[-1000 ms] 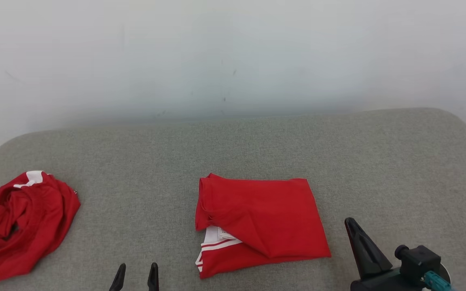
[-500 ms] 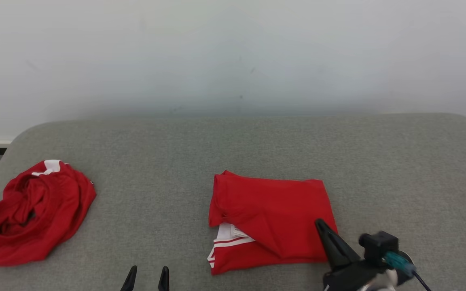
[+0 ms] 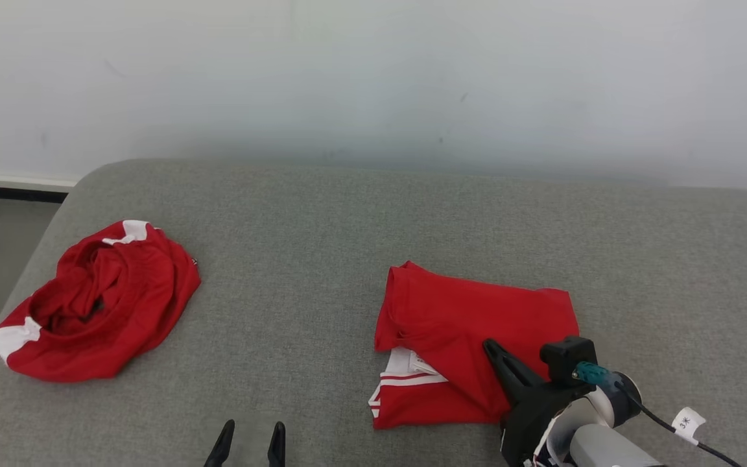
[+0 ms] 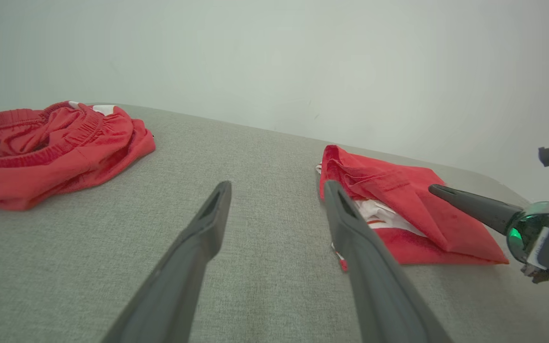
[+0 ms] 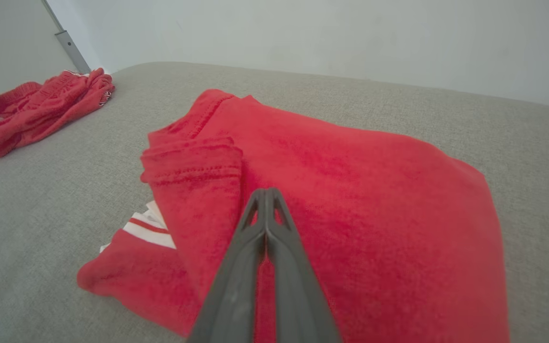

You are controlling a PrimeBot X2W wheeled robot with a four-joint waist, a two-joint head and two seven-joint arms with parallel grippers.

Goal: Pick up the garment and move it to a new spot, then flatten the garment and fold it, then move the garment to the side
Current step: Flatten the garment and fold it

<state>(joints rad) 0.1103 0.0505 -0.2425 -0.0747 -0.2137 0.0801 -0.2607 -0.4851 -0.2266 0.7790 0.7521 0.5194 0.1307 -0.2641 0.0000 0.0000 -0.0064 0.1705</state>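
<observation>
A: Any writing to read here?
B: Only on the white tag [image 3: 688,422], near right: a "3", then one character too small to make out for certain.

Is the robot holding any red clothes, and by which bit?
Nothing is held. The right claw is shut, empty, over the folded red garment; the left claw is open.

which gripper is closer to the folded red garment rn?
Right. The right gripper, shut, is over the folded garment, at its near right part. The left gripper, open, sits off to the garment's left over the grey cushion, apart from it.
</observation>
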